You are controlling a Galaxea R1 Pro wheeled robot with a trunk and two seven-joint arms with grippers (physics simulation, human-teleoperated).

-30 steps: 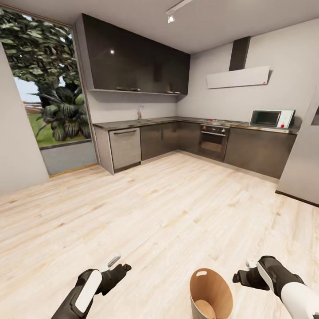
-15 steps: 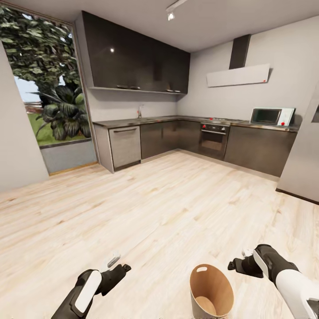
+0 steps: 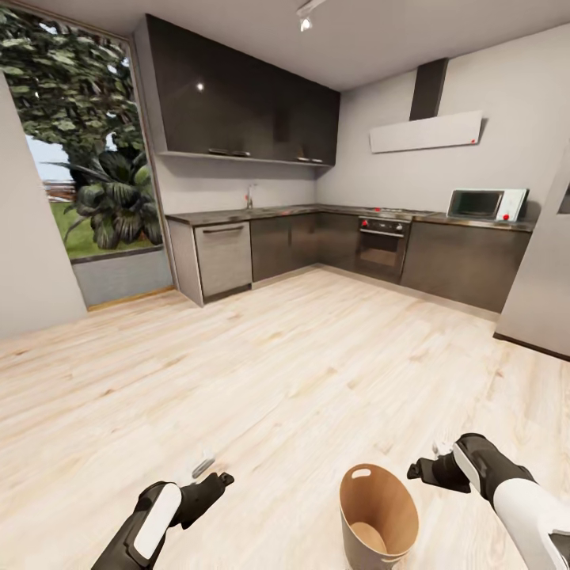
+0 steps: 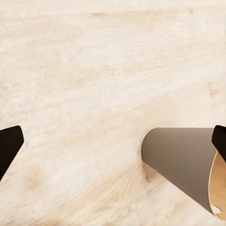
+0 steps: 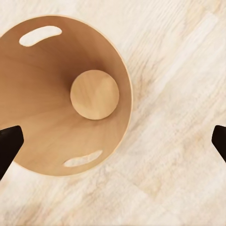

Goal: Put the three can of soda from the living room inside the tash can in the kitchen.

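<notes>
Head view: tash can point(image 3: 378, 514) stands on bare floor point(image 3: 301, 380) between spread left hand point(image 3: 207, 472) and right hand point(image 3: 431, 467).

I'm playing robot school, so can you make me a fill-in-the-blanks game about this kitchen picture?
1. The tash can stands on the wooden ____.
2. Looking inside the tash can, it is ____.
3. The microwave sits on the ____ beside the oven.
4. The right pincer and the left pincer are both ____.

Missing words: floor; empty; counter; open
</notes>
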